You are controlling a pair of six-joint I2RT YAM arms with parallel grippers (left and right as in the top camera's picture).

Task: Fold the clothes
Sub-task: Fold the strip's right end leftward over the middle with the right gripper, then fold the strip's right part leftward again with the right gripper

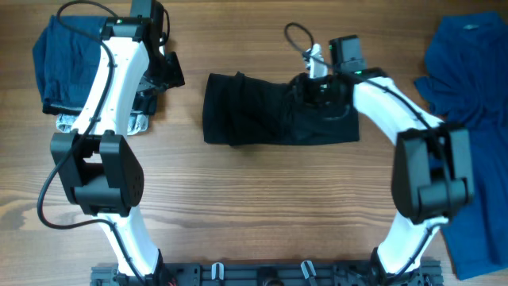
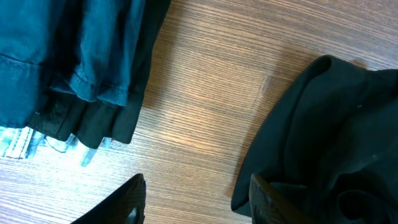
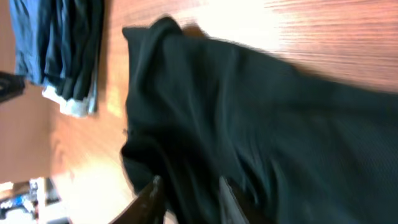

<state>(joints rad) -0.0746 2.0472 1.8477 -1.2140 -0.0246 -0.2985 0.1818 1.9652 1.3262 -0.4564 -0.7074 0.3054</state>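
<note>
Black polo — one; blue shirt — one

Looking it over now: no text, label or number I can read anywhere; the black shirt shows only plain cloth in all views, the blue shirt is too small to make out any print

Open table lies between folded pile and black shirt; blue shirt crowds right edge.
</note>
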